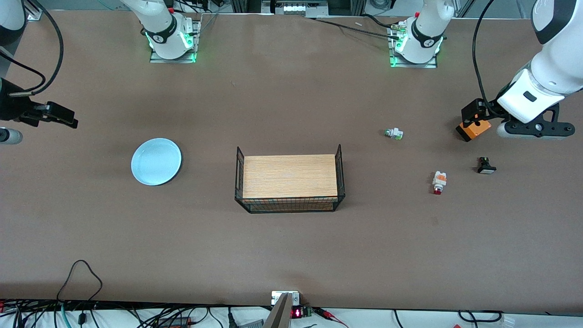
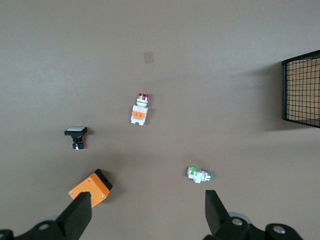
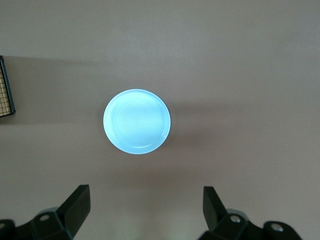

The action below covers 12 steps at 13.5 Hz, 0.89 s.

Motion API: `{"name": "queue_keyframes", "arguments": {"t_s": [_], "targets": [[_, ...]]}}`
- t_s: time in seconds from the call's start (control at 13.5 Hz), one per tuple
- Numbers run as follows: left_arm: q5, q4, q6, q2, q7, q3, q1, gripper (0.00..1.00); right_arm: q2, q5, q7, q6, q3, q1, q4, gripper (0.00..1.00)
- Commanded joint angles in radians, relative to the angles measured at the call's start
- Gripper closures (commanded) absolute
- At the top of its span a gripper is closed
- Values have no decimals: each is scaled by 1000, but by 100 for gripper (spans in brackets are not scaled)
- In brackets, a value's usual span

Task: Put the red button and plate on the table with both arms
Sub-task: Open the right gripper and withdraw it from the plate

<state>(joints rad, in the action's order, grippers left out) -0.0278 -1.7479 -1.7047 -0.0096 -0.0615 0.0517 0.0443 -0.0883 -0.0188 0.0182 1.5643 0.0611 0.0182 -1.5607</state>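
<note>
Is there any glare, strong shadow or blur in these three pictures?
Front view: even light, soft shadows beside the wire-sided tray and the plate, green glow at both arm bases. Right wrist view: the plate looks bright and washed out, with a soft shadow beside it; the open right gripper is sharp. Left wrist view: no glare, the red button is clear, faint shadows only.

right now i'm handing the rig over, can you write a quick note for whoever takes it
Left claw: open, empty, up over the left arm's end of the table, above the orange box.
Right claw: open, empty, up over the right arm's end, above the plate.
Red button: lying on the table, nearer the front camera than the green-tipped part, beside the small black switch.
Wire-sided tray: mid-table, nothing in it.
Done: no pick started.
Left: both grasps, both placements.
</note>
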Motion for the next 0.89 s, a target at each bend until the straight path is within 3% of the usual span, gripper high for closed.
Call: {"name": "queue_keyframes", "arguments": {"t_s": [0.0,0.82], "targets": [[-21,16,27,-6,3,-1,8,0,47,-1,20,-7,0,2,-32,0],[-21,21,28,-4,3,-1,8,0,44,-1,11,-9,0,-1,-15,0]]}}
